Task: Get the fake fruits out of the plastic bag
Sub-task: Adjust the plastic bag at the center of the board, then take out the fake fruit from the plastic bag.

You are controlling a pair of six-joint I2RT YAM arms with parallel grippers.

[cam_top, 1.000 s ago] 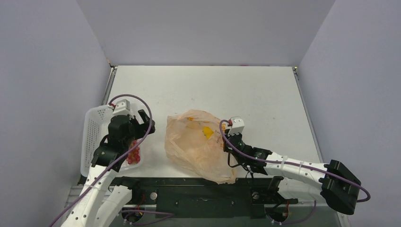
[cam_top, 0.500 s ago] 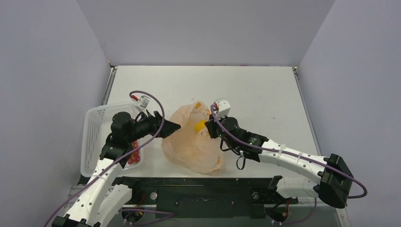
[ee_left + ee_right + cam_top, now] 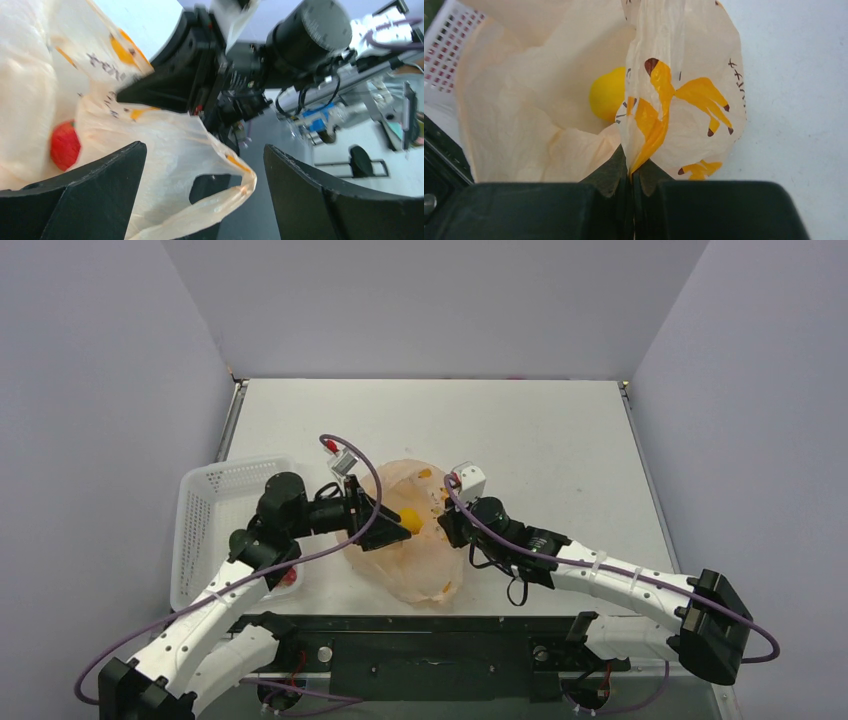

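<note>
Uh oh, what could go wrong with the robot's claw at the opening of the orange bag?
The right gripper pinches only a thin fold of the plastic bag; it might slip out and the opening would flop shut. A fold of bag lies between the fingers of the open left gripper, so it could grab plastic instead of the red fruit.

White table [image 3: 560,430], matte, walled on 3 sides. 2 things rest directly on it. Peach-orange plastic bag [image 3: 420,570], crumpled, sits near the front edge around the centre. White mesh basket [image 3: 200,510] sits at the left edge, just left of the bag, not touching it.
</note>
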